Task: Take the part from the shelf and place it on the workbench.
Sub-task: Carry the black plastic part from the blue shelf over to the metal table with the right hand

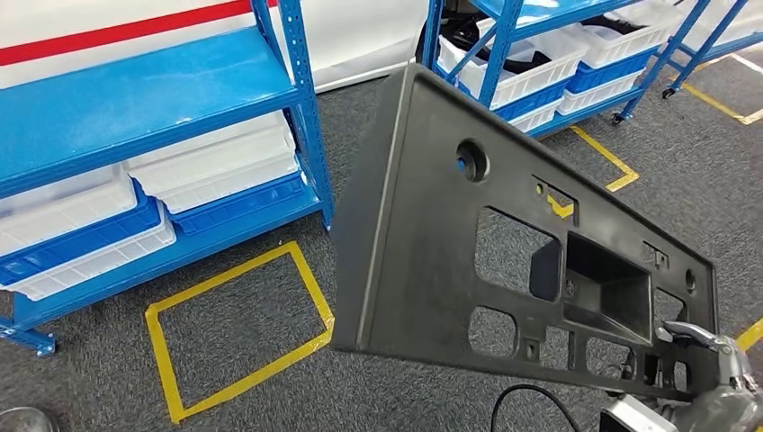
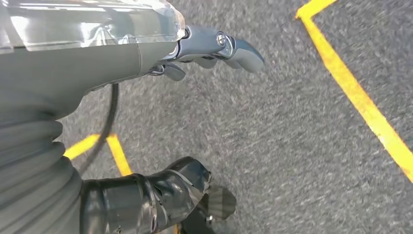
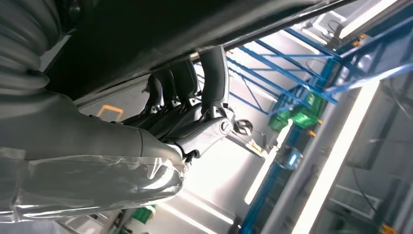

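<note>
Right hand (image 1: 720, 378) gripping the dark part (image 1: 504, 243) by its lower corner.
You see the panel tilted, rising up and away from the hand; beyond it stand blue shelves (image 1: 180, 81) with white bins (image 1: 216, 162), above yellow floor tape (image 1: 234, 324).

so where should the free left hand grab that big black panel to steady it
Probably the bare upper-left edge of the black panel, coming in from the robot's left. The right hand holds only the lower-right corner, so the long tilted slab hangs far out from that grip. The raised rim along that edge gives fingers a lip to wrap. The left hand holds nothing, above the floor.
</note>
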### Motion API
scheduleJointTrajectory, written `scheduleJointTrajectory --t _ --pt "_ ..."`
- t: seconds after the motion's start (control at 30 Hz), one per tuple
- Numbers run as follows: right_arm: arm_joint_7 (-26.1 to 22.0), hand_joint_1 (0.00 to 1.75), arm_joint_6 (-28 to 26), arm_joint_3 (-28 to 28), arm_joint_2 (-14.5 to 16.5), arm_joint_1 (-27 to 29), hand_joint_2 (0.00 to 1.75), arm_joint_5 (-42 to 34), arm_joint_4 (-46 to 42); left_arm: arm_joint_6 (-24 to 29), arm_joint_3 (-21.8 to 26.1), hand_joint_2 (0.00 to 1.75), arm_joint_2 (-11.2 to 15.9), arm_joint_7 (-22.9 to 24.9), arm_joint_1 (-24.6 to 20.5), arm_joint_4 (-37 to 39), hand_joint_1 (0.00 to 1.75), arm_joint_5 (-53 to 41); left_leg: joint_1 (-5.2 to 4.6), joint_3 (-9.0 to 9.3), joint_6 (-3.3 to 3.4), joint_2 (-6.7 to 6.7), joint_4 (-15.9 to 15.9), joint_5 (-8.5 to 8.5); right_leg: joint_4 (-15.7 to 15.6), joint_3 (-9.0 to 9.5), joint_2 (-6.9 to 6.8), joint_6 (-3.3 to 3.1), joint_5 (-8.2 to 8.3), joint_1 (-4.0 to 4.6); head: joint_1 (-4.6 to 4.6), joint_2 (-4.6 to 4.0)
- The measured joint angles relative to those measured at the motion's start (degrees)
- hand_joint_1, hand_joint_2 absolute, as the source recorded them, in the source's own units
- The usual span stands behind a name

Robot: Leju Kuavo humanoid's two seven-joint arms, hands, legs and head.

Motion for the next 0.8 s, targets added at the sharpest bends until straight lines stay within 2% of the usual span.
scheduleJointTrajectory --t 0.07,0.1,0.13,0.17,0.2,0.27,0.3,0.33,0.4,0.43,0.5,0.57,0.63,0.73,0.8 --pt "-0.3 1.75 0.0 -0.1 0.0 0.1 1.75 -0.4 -0.1 0.0 0.1 1.75 0.0 0.0 0.0 0.0 0.0 0.0 -0.11 -0.11 0.28 0.94 0.1 -0.03 7.2 -3.46 -0.79 0.24 -3.59 -0.02 0.0 -0.01" --pt "-0.4 1.75 0.0 -0.2 0.0 0.1 1.75 -0.5 -0.1 0.0 0.2 1.75 0.0 0.0 0.0 0.0 0.0 -0.1 -0.14 -0.16 0.29 1.48 0.2 -0.11 9.8 -4.66 -0.9 0.37 -4.34 -0.06 0.01 -0.01" --pt "-0.5 1.75 0.0 -0.3 0.0 0.2 1.75 -0.7 -0.1 0.0 0.2 1.75 0.0 0.0 0.1 0.0 0.0 -0.1 -0.16 -0.2 0.24 2.02 0.3 -0.23 10.5 -4.92 -1.02 0.49 -4.02 -0.11 0.01 -0.01" --pt "-0.6 1.75 0.0 -0.4 0.0 0.2 1.75 -0.7 -0.1 0.0 0.2 1.75 0.0 0.0 0.1 0.0 0.0 -0.1 -0.15 -0.19 0.13 2.55 0.5 -0.42 9.0 -4.0 -1.24 0.56 -2.67 -0.17 0.02 0.0" --pt "-0.7 1.75 0.0 -0.5 0.0 0.2 1.75 -0.8 -0.1 0.0 0.3 1.75 0.0 0.0 0.0 0.0 0.0 -0.1 -0.14 -0.14 -0.07 3.03 0.8 -0.67 5.6 -2.09 -1.77 0.59 -0.73 -0.24 0.02 0.0" --pt "-0.9 1.75 0.0 -0.8 0.0 0.2 1.75 -0.8 -0.1 0.0 0.3 1.75 0.0 0.0 0.0 0.0 0.0 -0.2 -0.33 -0.11 -0.68 3.87 1.5 -1.33 -1.3 1.58 -3.78 0.27 1.58 -0.1 -0.01 0.0" --pt "-1.0 1.75 0.0 -0.8 0.0 0.2 1.75 -0.9 -0.2 0.0 0.3 1.75 0.0 0.0 -0.1 0.0 0.0 -0.2 -0.49 -0.08 -0.97 4.21 1.8 -1.6 -3.1 2.5 -4.38 -0.04 1.9 0.03 -0.03 0.0" --pt "-1.0 1.75 0.0 -0.9 0.0 0.2 1.75 -1.0 -0.2 0.0 0.3 1.75 0.0 0.0 -0.1 0.0 0.0 -0.2 -0.64 -0.04 -1.22 4.57 2.0 -1.78 -3.7 2.67 -4.57 -0.39 1.7 0.21 -0.04 0.0" --pt "-1.0 1.75 0.0 -0.9 0.0 0.3 1.75 -1.3 -0.3 0.0 0.3 1.75 0.0 0.0 -0.2 0.0 0.0 -0.2 -0.7 0.16 -1.66 5.33 2.0 -1.93 -3.9 2.49 -3.47 -1.1 1.9 0.29 -0.04 0.0" --pt "-1.0 1.75 0.0 -1.0 0.0 0.3 1.75 -1.4 -0.4 0.0 0.3 1.75 0.0 0.0 -0.2 0.0 0.0 -0.2 -0.59 0.14 -1.93 5.24 2.2 -2.3 -4.0 2.46 -3.02 -1.42 2.04 0.24 -0.03 0.0" --pt "-1.0 1.75 0.0 -1.0 0.1 0.3 1.75 -1.6 -0.4 0.0 0.4 1.75 0.0 0.0 -0.2 0.0 0.0 -0.2 -0.36 -1.19 -2.45 3.57 5.4 -4.81 -4.3 2.41 -2.13 -1.98 2.35 0.02 -0.04 0.0" --pt "-1.0 1.75 0.0 -1.0 0.1 0.3 1.75 -1.6 -0.5 0.0 0.4 1.75 0.0 0.0 -0.2 0.0 0.0 -0.2 -0.24 -4.66 -2.71 1.51 13.0 -8.75 -4.4 2.24 -1.14 -2.25 2.5 -0.02 -0.05 0.0" --pt "-1.0 1.75 0.0 -1.0 0.2 0.4 1.75 -1.6 -0.4 0.0 0.4 1.75 0.0 0.0 -0.1 0.0 0.0 -0.3 -0.22 -7.23 -2.75 0.98 18.5 -10.8 -4.4 2.14 -0.39 -2.34 2.55 0.06 -0.06 0.01" --pt "-1.0 1.75 0.0 -1.0 0.2 0.4 1.75 -1.6 -0.4 0.0 0.4 1.75 0.0 0.0 -0.1 0.0 0.0 -0.3 -0.22 -7.75 -2.72 0.94 19.5 -10.96 -4.4 2.14 -0.15 -2.35 2.56 0.09 -0.07 0.01" --pt "-1.0 1.75 0.0 -1.0 0.2 0.4 1.75 -1.6 -0.4 0.0 0.4 1.75 0.0 0.0 0.0 0.0 0.0 -0.3 -0.23 -7.8 -2.61 0.91 19.5 -10.27 -4.3 2.18 0.32 -2.35 2.56 0.13 -0.05 0.01"
